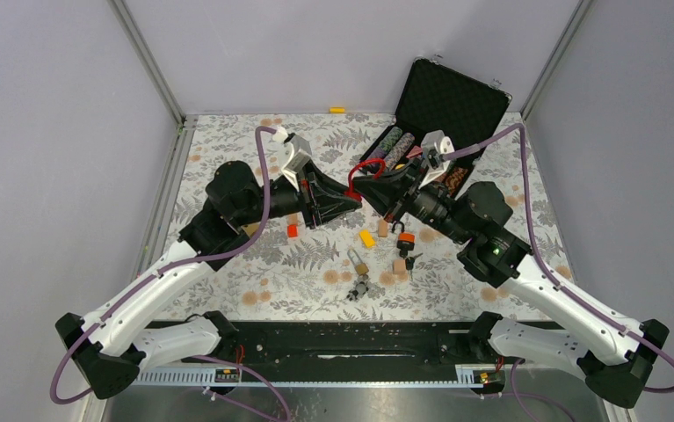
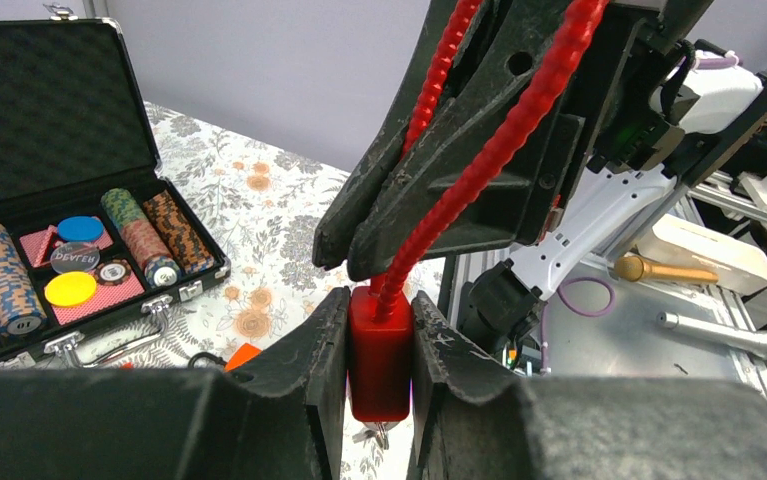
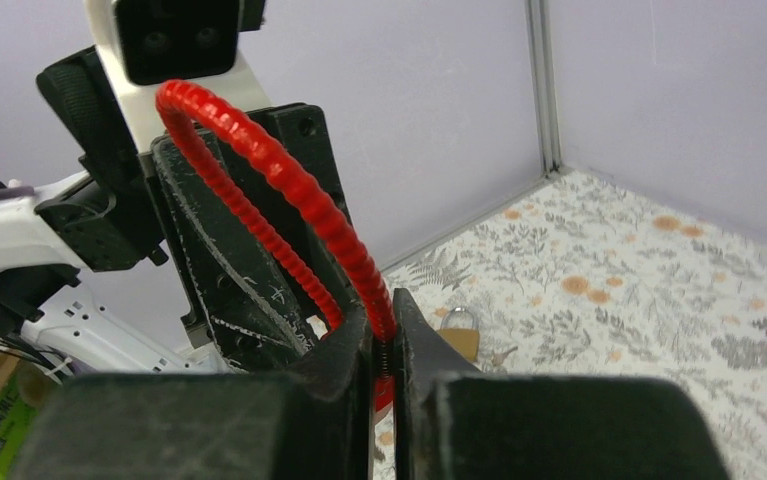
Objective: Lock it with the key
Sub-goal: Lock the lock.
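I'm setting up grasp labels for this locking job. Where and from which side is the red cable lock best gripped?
Grip the red cable lock by its block-shaped body, clamped across its two flat sides, coming from the end opposite the cable, as the left claw does. The ribbed cable looks flexible and probably would not steady it; the right claw only pinches it.

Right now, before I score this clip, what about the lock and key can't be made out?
- Left wrist: the keyhole of the red lock body, hidden between the fingers of the left gripper.
- Right wrist: whether the red cable end is seated, hidden inside the shut right gripper.
- Top: the dark bunch by the brass padlock, too small to tell whether it is keys; both grippers cover the lock.
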Robot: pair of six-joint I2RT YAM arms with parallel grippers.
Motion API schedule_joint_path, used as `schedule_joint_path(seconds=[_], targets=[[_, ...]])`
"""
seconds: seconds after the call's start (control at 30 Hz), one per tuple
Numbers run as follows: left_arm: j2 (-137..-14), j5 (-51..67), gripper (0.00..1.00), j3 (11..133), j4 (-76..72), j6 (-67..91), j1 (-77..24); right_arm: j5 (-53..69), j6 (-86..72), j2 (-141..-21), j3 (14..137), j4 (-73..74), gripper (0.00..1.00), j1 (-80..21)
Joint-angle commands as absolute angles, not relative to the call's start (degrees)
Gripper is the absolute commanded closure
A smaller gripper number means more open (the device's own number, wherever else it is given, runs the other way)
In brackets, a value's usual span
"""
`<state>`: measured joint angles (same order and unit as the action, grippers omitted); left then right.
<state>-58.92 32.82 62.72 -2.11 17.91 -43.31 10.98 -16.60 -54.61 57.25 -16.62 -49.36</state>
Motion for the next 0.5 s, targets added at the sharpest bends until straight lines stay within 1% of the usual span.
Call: schedule_joint_path(seconds=[0.0, 0.03, 0.2, 0.23, 0.27, 0.37, 0.47], targets=[[-56.69, 23.30, 1.00, 60.77, -11.49, 19.50, -42.77, 10.35, -19.00, -54.23, 61.01, -5.93, 0.84, -51.94], [-56.16, 23.06, 1.00, 60.09, -11.17, 19.59, -42.70, 9.31, -19.36, -53.83, 61.67, -5.26, 0.81, -51.94], [-54.24, 22.37, 1.00, 57.48, -10.73, 20.28, -42.19, 4.98, -22.95, -52.46, 64.48, -2.63, 0.76, -51.94], [-54.04, 22.29, 1.00, 57.27, -10.58, 20.38, -42.09, 4.74, -23.47, -52.24, 64.79, -2.44, 0.73, -51.92], [-53.85, 22.14, 1.00, 57.15, -10.50, 20.47, -42.05, 4.37, -24.14, -51.95, 64.98, -2.12, 0.69, -51.94], [-53.33, 21.60, 1.00, 57.02, -10.37, 21.06, -41.87, 3.17, -25.71, -51.11, 65.17, -1.41, 0.51, -51.93], [-53.15, 20.26, 1.00, 57.40, -10.86, 22.94, -41.84, 2.49, -26.63, -50.11, 64.40, -1.21, 0.40, -51.93]])
